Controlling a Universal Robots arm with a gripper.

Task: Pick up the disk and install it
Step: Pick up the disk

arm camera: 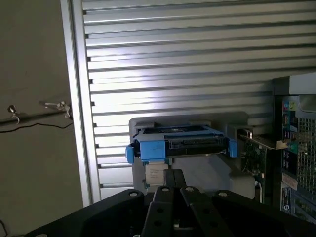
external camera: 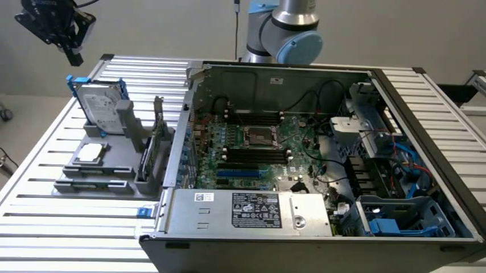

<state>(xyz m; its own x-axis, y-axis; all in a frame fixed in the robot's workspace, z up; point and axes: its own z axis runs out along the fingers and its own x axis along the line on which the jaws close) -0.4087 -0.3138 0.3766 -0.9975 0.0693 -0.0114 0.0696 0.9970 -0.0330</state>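
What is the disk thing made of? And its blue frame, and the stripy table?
The disk looks like metal: silver-grey with a dull shine. Its blue frame seems to be plastic: one solid colour, with smooth moulded edges. The table looks like aluminium slats: pale, brushed, and catching the light in bands.
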